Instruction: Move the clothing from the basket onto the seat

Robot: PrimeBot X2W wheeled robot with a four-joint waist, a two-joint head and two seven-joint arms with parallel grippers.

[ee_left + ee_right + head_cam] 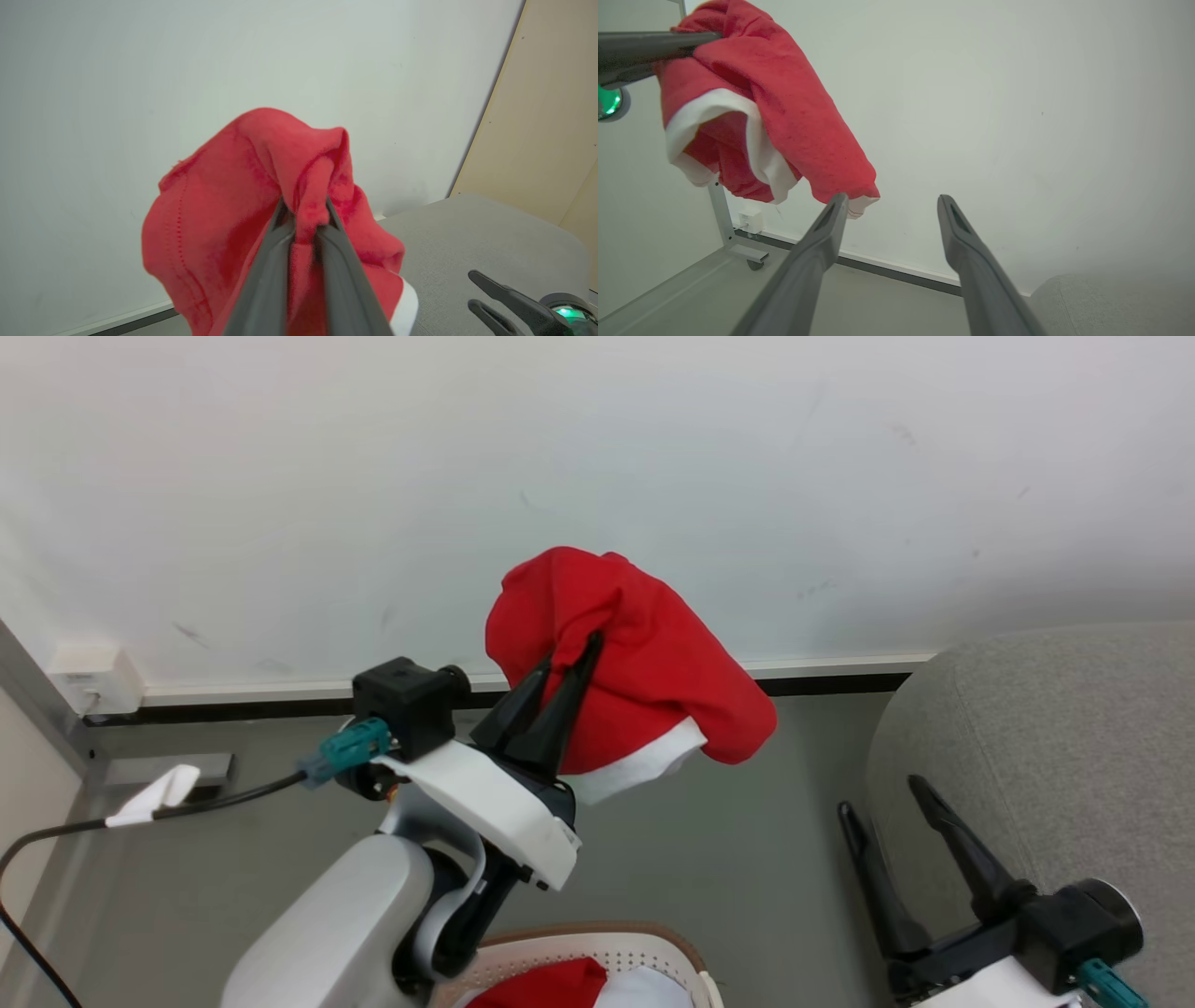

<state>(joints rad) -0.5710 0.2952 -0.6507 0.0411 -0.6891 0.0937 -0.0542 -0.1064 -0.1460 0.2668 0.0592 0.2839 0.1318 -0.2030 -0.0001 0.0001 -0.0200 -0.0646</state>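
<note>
Left gripper (571,649): pinching red garment (653,653), frame centre.
Right gripper (882,795): spread, lower right, at grey seat (1055,728) edge.
Basket (597,933): bottom edge.

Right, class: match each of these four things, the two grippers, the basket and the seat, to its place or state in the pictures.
Column one:
1. left gripper
2. right gripper
3. basket
4. seat

Column two:
A. grey, at the right of the head view
B. jaws apart, holding nothing
C. at the bottom edge of the head view, clothing inside
D. jaws shut on a red garment held in the air

Pairs: 1-D, 2-B, 3-C, 4-A
</note>
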